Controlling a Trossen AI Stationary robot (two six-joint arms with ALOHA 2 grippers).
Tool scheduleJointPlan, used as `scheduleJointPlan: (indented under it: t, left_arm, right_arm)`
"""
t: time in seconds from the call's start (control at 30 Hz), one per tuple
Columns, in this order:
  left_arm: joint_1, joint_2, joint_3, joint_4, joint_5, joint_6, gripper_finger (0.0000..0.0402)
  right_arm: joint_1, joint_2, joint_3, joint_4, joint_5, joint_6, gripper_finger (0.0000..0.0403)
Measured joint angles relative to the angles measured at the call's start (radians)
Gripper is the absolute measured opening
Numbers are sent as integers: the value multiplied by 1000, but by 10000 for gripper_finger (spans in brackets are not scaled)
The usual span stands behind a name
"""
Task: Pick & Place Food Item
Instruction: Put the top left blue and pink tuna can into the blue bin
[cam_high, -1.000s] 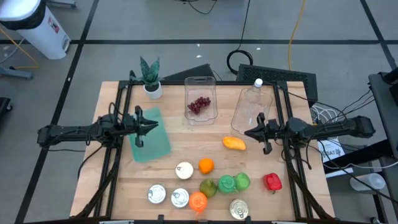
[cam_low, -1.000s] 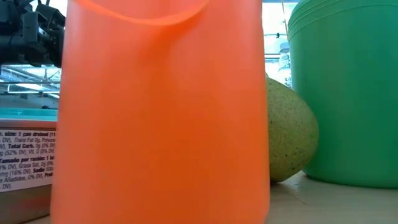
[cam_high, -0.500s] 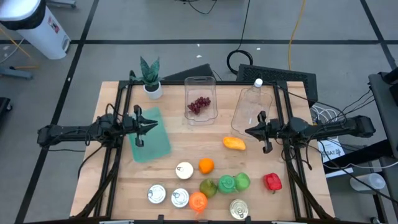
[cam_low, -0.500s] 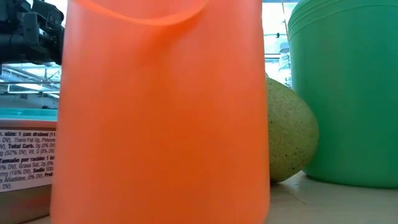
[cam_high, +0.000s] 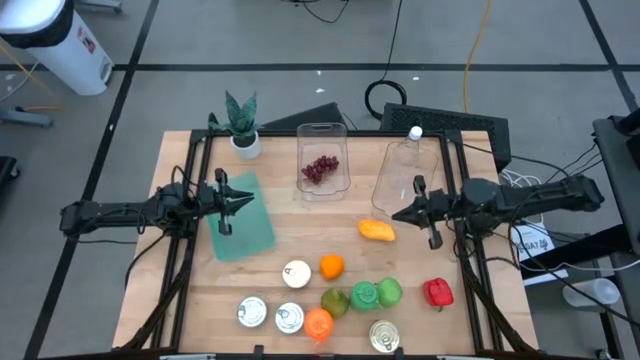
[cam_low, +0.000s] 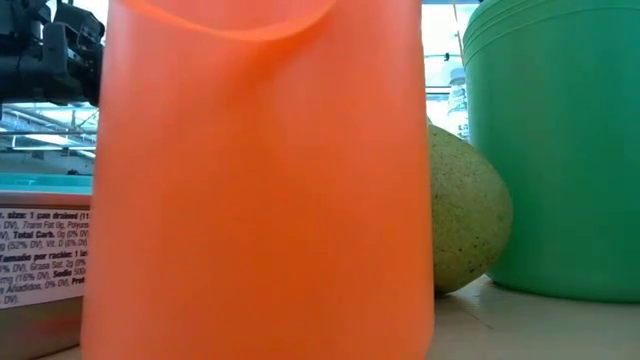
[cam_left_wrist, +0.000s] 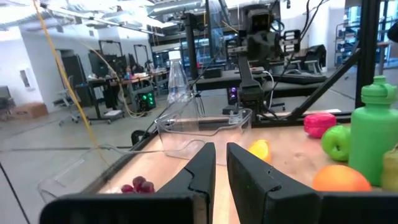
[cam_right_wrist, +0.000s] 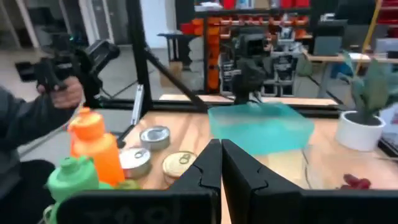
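Overhead, table: pale wooden tabletop (cam_high: 300, 245) filling the middle of the frame, both dark arms reaching in from the sides.
Left gripper: left gripper (cam_high: 243, 200) sits left of centre, above the near edge of a translucent teal rectangular lid (cam_high: 242, 228); its fingers are slightly apart, holding nothing.
Right gripper: right gripper (cam_high: 397, 214) sits right of centre, fingers together and empty, just beside a yellow-orange mango-shaped fruit (cam_high: 376, 230) without touching it.
Food near centre: a round orange (cam_high: 331, 266) lies just below the mango.
Upper middle: a clear plastic tub (cam_high: 322, 158) holds a small bunch of dark red grapes (cam_high: 319, 169); right of it stands a clear plastic bottle with a white cap (cam_high: 405, 170).
Upper left: a small green potted plant in a white pot (cam_high: 243, 124).
Lower right: a red bell pepper (cam_high: 437, 292).
Lower middle: a green plastic bottle (cam_high: 375, 294), an orange plastic bottle (cam_high: 318, 323) and several silver tin cans (cam_high: 252, 312), close together.
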Motion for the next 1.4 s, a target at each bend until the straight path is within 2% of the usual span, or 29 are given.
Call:
scheduleJointPlan:
  t: [0.37,0.63,1.1,1.23,1.4]
  left_arm:
    - [-2,0,0,22,7,-15,51]
    - [-2,0,0,23,-60,-17,51]
    - [-2,0,0,12,-62,-46,51]
    - [-2,0,0,-2,-62,-52,51]
    - [-2,0,0,-8,-62,-49,51]
  right_arm:
    - [62,133,-1,63,2,-31,1]
    - [69,162,-1,71,1,-31,4]
    - [69,172,-2,72,0,-30,4]
    - [69,172,-46,136,1,-31,4]
    - [69,172,-149,316,0,-32,4]
